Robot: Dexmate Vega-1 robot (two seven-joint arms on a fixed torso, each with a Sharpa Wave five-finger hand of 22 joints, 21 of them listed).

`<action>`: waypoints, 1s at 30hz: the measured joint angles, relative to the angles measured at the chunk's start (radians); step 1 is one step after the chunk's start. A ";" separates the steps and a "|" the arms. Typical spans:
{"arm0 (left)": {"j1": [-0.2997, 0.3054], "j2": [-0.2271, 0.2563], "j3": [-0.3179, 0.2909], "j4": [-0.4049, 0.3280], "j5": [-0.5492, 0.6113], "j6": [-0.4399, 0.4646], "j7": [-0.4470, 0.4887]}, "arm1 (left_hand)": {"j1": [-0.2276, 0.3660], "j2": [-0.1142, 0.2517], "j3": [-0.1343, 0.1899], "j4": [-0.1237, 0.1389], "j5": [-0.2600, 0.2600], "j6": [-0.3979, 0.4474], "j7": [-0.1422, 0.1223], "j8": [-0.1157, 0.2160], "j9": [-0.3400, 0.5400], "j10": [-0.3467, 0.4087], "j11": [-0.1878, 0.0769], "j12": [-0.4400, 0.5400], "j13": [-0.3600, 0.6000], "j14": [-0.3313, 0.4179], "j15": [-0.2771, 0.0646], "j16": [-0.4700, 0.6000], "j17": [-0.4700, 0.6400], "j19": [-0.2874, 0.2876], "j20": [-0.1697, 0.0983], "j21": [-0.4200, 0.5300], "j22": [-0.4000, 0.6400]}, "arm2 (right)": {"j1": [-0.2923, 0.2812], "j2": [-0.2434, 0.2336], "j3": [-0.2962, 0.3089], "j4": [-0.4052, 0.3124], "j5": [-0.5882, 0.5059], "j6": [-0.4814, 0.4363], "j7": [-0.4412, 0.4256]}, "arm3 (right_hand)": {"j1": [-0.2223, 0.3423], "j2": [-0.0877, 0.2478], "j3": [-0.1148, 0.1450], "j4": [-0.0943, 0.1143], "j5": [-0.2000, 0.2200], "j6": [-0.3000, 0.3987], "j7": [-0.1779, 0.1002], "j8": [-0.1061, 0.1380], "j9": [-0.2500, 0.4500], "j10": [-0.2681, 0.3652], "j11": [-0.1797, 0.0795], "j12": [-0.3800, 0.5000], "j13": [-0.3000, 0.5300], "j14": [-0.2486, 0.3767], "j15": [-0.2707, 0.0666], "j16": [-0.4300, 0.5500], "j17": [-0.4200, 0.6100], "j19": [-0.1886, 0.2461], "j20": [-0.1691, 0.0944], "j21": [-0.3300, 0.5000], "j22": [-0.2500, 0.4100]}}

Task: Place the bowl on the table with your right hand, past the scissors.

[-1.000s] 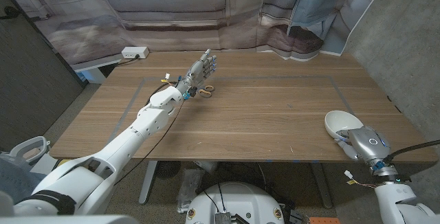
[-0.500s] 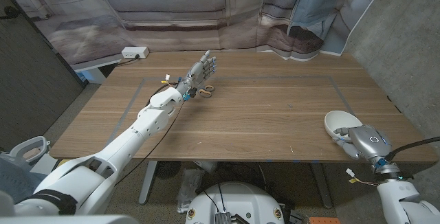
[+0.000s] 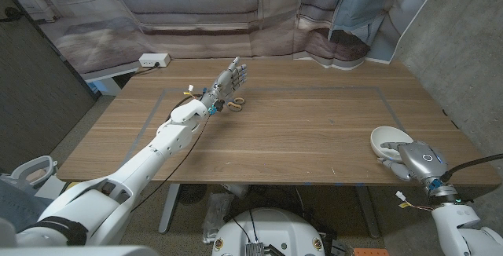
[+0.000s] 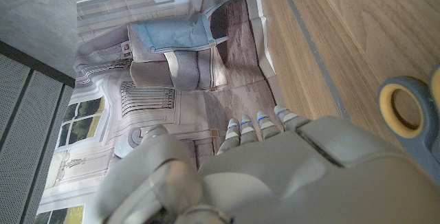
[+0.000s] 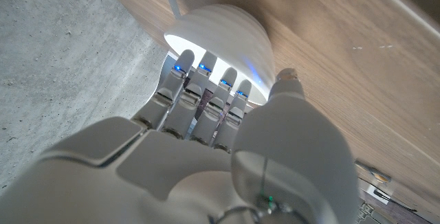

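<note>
Head view: right hand [image 3: 409, 160] releasing white bowl [image 3: 388, 140] at table [image 3: 314, 130] edge.
Leave it past scissors [image 3: 235, 104] beside spread left hand [image 3: 231, 79]; open right hand further.

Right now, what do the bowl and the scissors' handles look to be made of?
Bowl: plain white, smooth with a soft sheen, likely ceramic or hard plastic. Scissors: handle loops tan in the head view, yellowish with a grey rim in the left wrist view, probably moulded plastic.
</note>
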 measured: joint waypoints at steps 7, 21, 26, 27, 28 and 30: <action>0.000 0.001 0.000 -0.006 0.001 -0.002 0.001 | 0.000 0.000 0.000 0.000 0.000 0.000 0.000 0.000 0.000 0.000 0.000 0.000 0.000 0.000 0.000 0.000 0.000 0.000 0.000 0.000 0.000 | -0.010 0.010 0.020 0.000 -0.004 0.018 0.004 | -0.039 -0.039 -0.030 0.014 0.022 -0.066 0.008 0.000 0.000 -0.062 0.004 0.000 0.000 -0.062 0.014 -0.008 -0.020 -0.023 -0.001 -0.021 0.000; 0.008 0.009 -0.005 -0.019 0.001 -0.002 0.005 | 0.004 0.004 0.000 0.000 0.000 0.000 0.000 0.000 0.000 0.000 0.000 0.000 0.000 0.000 0.000 0.000 0.000 0.000 0.000 0.000 0.000 | -0.032 0.044 0.069 -0.019 -0.018 0.076 0.013 | -0.068 -0.054 -0.048 0.018 0.038 -0.087 0.012 0.005 0.000 -0.075 0.008 0.008 0.000 -0.091 0.023 -0.010 -0.038 -0.030 -0.002 -0.038 -0.003; 0.009 0.010 -0.007 -0.019 -0.001 -0.004 0.005 | 0.004 0.004 0.000 0.000 0.000 0.000 0.000 0.000 0.000 0.000 0.000 0.000 0.000 0.000 0.000 0.000 0.000 0.000 0.000 0.000 0.000 | -0.040 0.060 0.091 -0.032 -0.030 0.092 0.022 | -0.075 -0.062 -0.057 0.024 0.045 -0.087 0.012 0.005 0.000 -0.075 0.008 0.016 0.000 -0.091 0.023 -0.010 -0.040 -0.030 -0.002 -0.038 -0.003; 0.009 0.010 -0.007 -0.019 -0.001 -0.004 0.005 | 0.004 0.004 0.000 0.000 0.000 0.000 0.000 0.000 0.000 0.000 0.000 0.000 0.000 0.000 0.000 0.000 0.000 0.000 0.000 0.000 0.000 | -0.041 0.063 0.095 -0.035 -0.030 0.092 0.028 | -0.075 -0.062 -0.058 0.025 0.045 -0.087 0.012 0.005 0.000 -0.075 0.008 0.016 0.000 -0.091 0.023 -0.010 -0.042 -0.030 -0.002 -0.038 -0.003; 0.009 0.011 -0.008 -0.019 -0.002 -0.004 0.005 | 0.004 0.004 0.000 0.000 0.000 0.000 0.000 0.000 0.000 0.000 0.000 0.000 0.000 0.000 0.000 0.000 0.000 0.000 0.000 0.000 0.000 | -0.043 0.067 0.099 -0.037 -0.035 0.096 0.033 | -0.075 -0.062 -0.058 0.025 0.047 -0.087 0.012 0.005 0.000 -0.075 0.007 0.016 0.000 -0.091 0.023 -0.010 -0.042 -0.030 -0.002 -0.038 -0.003; 0.009 0.011 -0.008 -0.019 -0.003 -0.005 0.005 | 0.004 0.004 0.000 0.000 0.000 0.000 0.000 0.000 0.000 0.000 0.000 0.000 0.000 0.000 0.000 0.000 0.000 0.000 0.000 0.000 0.000 | -0.046 0.074 0.109 -0.044 -0.040 0.102 0.038 | -0.077 -0.064 -0.060 0.027 0.049 -0.087 0.012 0.005 0.000 -0.078 0.010 0.015 0.000 -0.091 0.023 -0.010 -0.042 -0.030 -0.002 -0.044 -0.003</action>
